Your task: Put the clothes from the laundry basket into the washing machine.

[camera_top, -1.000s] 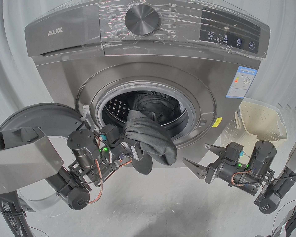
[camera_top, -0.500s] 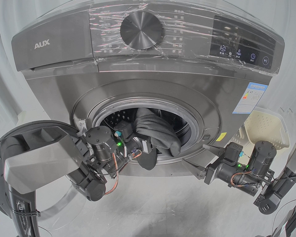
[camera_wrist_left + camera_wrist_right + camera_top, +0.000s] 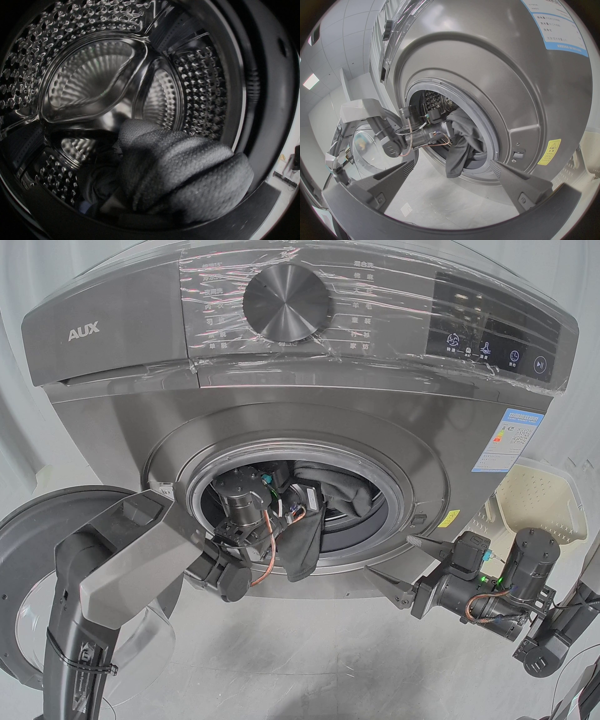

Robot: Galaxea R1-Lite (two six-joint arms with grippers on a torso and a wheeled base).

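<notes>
Left claw (image 3: 306, 495) sits inside washing machine (image 3: 350, 421) under dark garment (image 3: 303, 546).

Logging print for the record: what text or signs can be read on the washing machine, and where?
Detergent drawer: brand logo, not quoted here.
Dial panel: programme names, too small to read.
Touch panel: icons, captions unreadable.
Blue label: print too small.
Yellow sticker: warning triangle, text illegible.
</notes>
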